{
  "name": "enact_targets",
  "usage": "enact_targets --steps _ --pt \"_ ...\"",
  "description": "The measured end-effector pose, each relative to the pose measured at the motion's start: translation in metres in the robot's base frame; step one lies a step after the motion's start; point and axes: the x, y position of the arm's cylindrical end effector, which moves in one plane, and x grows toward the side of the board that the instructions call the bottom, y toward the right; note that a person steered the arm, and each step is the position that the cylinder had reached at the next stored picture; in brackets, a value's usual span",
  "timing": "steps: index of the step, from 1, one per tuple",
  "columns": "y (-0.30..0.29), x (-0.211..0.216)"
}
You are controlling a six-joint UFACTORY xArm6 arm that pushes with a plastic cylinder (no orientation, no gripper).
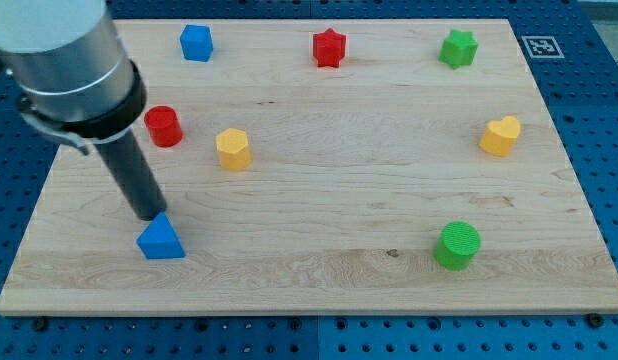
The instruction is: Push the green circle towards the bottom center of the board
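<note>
The green circle (457, 245) stands near the bottom edge of the wooden board (319, 290), right of centre. My tip (151, 215) is far off at the view's left, right at the top edge of the blue triangle (161, 239); I cannot tell whether it touches it. The dark rod rises from the tip up and to the left into the grey arm.
A red circle (163, 126) and a yellow hexagon-like block (232, 149) sit at the left middle. A blue block (196, 42), a red star (329, 47) and a green star (457, 48) line the top. A yellow heart (500, 135) is at the right.
</note>
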Motion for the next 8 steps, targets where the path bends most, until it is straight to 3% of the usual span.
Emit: enact_targets --steps 2,5,6,7,8 --pt "0.129 0.0" --pt "0.405 0.0" --pt "0.442 0.024" --pt "0.434 0.061" --pt "0.384 0.062"
